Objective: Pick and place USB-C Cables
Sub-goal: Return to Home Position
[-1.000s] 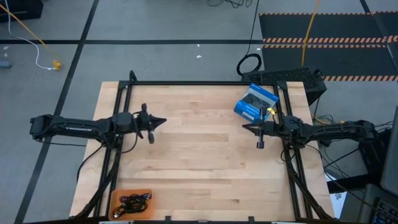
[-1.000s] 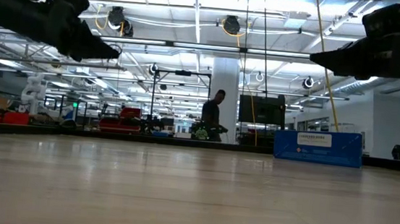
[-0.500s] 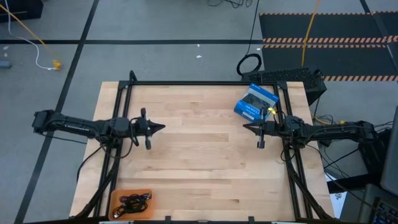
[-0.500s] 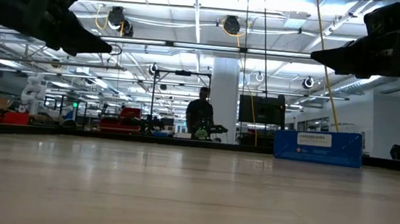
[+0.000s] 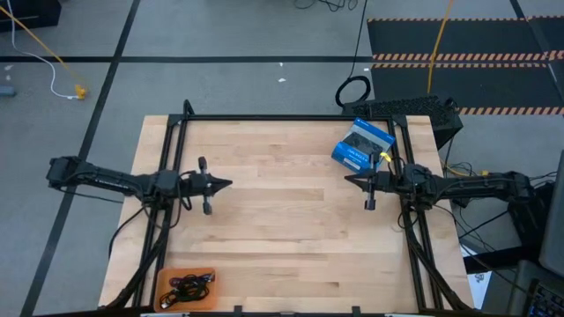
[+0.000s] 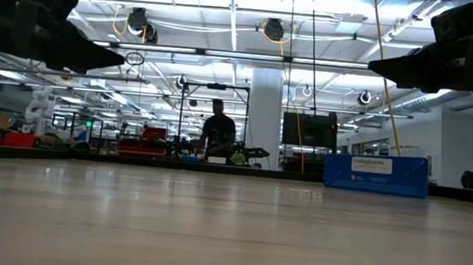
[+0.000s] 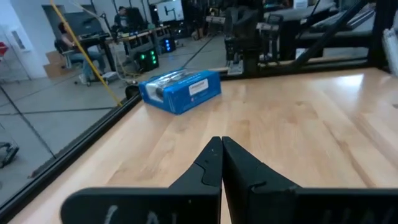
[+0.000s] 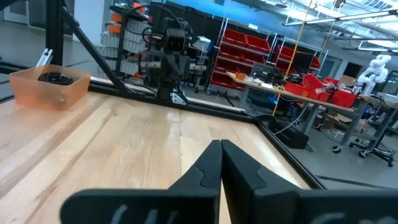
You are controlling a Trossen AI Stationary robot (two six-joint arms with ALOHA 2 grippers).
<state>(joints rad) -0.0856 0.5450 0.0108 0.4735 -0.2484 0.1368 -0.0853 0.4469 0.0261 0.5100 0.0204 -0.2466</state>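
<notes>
With the dark tangled USB-C cables (image 5: 187, 284) lying in the translucent orange plastic bin (image 5: 161, 295) at the high view's lower left, the retreat is best finished by drawing the left gripper (image 5: 227, 184), clenched on nothing, slowly and level toward the left edge of the pale wooden counter (image 5: 282, 229), mirroring the right gripper (image 5: 346, 180), clenched empty at middle right. Since the earlier frames the left arm has moved slightly toward the high view's bottom, the right has not moved, and a person (image 6: 216, 131) in the low view's background has walked left

A blue packaged box (image 5: 362, 145) lies skewed near the far right corner of the wooden table (image 5: 282, 229), just beside its black frame (image 5: 291, 117), and a person (image 6: 216, 135) stands in the room beyond.
</notes>
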